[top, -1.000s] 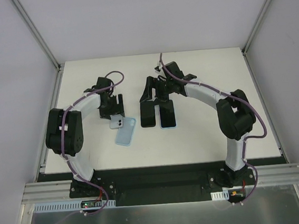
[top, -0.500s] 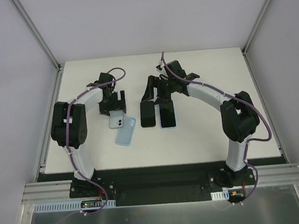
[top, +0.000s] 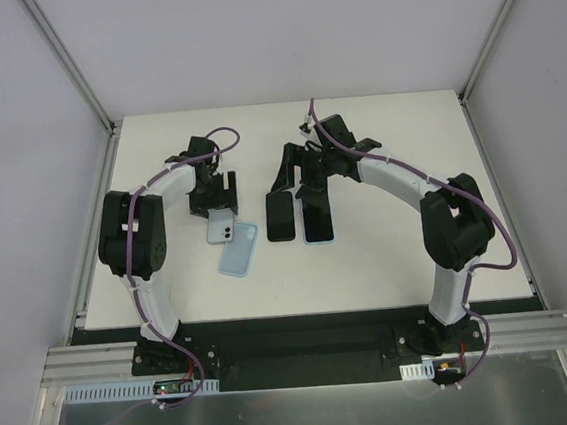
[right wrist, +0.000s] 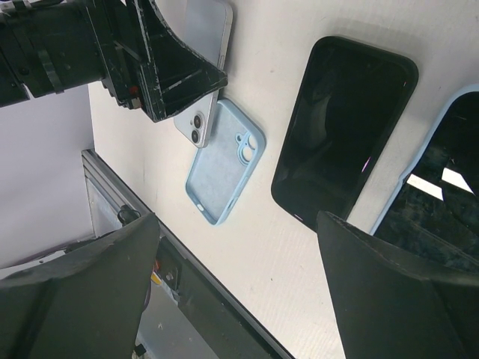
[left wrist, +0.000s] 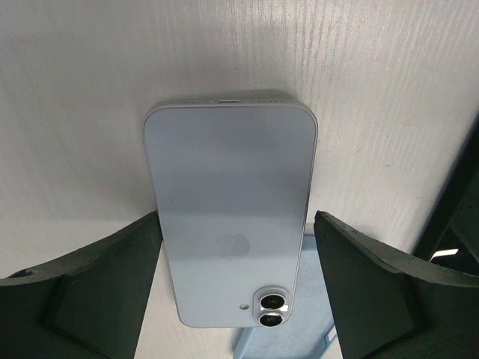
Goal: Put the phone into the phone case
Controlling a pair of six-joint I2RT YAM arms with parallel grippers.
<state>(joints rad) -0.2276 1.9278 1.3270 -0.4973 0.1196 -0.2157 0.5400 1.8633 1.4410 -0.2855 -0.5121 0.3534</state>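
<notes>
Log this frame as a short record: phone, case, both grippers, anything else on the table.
phone: pale blue, back up, camera end overlapping the case
case: light blue, empty, lying flat
left gripper: open, one finger on each side of the phone
right gripper: open, holding nothing
other items: black handset, blue-cased handset, side by side
task state: phone not yet in case

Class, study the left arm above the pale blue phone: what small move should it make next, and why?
Probably close the left gripper on the phone's long edges: its fingers stand open on either side of the phone, which lies back up with its camera end overlapping the blue case.
</notes>
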